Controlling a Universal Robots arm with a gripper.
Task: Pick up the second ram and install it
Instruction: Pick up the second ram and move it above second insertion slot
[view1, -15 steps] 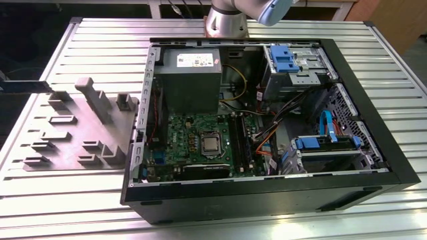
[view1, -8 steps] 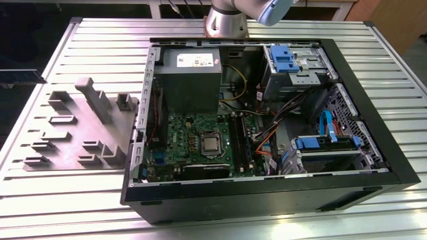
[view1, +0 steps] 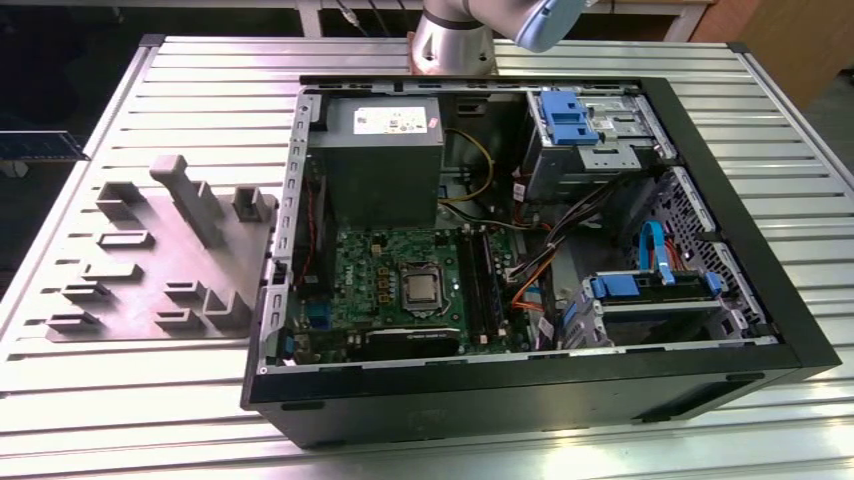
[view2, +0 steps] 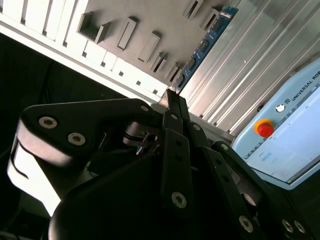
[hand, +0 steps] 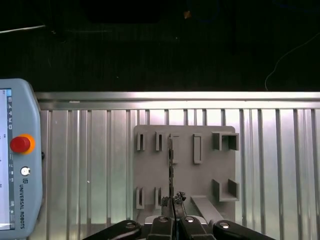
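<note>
Two black metal fingers (hand: 161, 225) of the gripper (hand: 172, 201) sat nearest the lens in the first wrist view. They were drawn right together, and as far as I could see they were pinched on the near end of the long, thin blue-green ram stick (hand: 171, 167). That stick ran edge-on straight away from the fingertips, lined up with one pair of slots on the flat grey plastic holder plate (hand: 210, 170). Couldn't tell if it was seated in those slots or just clear of them, tbh.

The second wrist view gave the side of it. The gripper (view2: 172, 95) tips met at one end of the ram stick (view2: 202, 47), with black chips along the blue board and the holder plate (view2: 160, 15) behind. The plate lay on the ribbed aluminium desk (hand: 100, 175). Beside it on the desk was a pale blue teach pendant (hand: 15, 165) with a round red button (hand: 21, 144). Past the desk's far edge everything was dark.

The exterior view had the big black open computer case (view1: 534, 385) lying on the desk (view1: 134, 400), with the holder plate (view1: 158, 258) just beside it on the exterior view's left. Inside the case were the green motherboard (view1: 414, 290) and, further back, the grey power-supply box (view1: 378, 160). Behind the case stood the silver arm base (view1: 451, 40).
</note>
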